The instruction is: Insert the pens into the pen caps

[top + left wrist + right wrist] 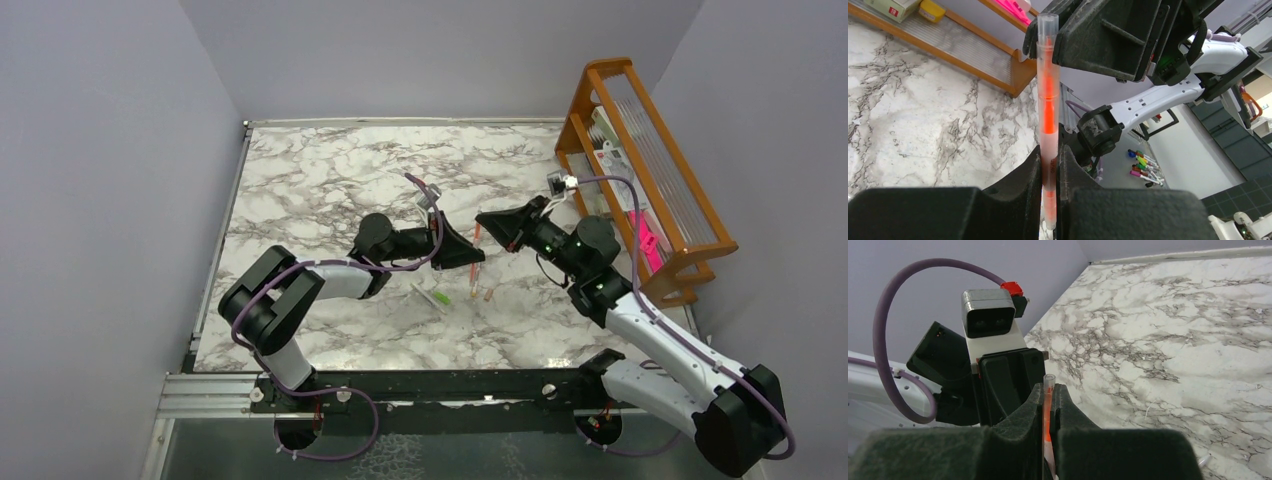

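Left gripper (1049, 170) is pinched tight on the lower end of the orange pen (1047, 100), bottom centre of the left wrist view. Right gripper (1048, 405) is pinched on the same pen's other end, at top centre of that view. The pen hangs in mid-air between them, centre of the top view.

A seam shows partway up the barrel; can't tell if a cap is seated there.

Risks:
- Off-axis push from either arm bends the thin pen or slides it through the pads.
- One-sided release lets it tip and drop onto the marble table (330, 180), near the green cap (441, 298) and tan cap (488, 294) below centre.
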Controlling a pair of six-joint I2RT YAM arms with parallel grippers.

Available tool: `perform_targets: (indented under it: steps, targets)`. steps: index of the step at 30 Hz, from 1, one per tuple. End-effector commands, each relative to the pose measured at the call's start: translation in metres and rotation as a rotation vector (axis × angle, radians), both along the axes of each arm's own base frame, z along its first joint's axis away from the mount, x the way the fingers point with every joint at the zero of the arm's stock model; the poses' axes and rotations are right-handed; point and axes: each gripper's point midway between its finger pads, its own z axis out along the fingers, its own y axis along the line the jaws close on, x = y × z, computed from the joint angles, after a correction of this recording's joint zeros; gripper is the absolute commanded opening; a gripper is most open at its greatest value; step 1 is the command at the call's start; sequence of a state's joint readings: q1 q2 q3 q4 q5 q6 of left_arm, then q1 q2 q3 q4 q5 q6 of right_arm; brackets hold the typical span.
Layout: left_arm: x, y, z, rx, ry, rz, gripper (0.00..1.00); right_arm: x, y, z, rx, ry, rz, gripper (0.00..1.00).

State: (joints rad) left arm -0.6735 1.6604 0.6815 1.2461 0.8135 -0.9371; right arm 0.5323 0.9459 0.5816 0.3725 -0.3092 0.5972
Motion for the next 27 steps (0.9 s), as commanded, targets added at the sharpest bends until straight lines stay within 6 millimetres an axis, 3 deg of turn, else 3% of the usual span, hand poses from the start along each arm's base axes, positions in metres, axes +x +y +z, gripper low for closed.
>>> perform_targets:
  steps: [1, 13, 27]
  targets:
    - [0.028, 0.002, 0.057, -0.125, -0.122, 0.132, 0.00, -0.022, 0.005, -0.026, -0.017, 0.079, 0.085, 0.01]
    - [0.041, -0.003, 0.092, -0.157, -0.183, 0.141, 0.00, -0.035, 0.001, -0.054, -0.057, 0.130, 0.107, 0.01]
    - [0.064, 0.007, 0.128, -0.182, -0.247, 0.176, 0.00, -0.043, 0.002, -0.083, -0.134, 0.187, 0.146, 0.01]
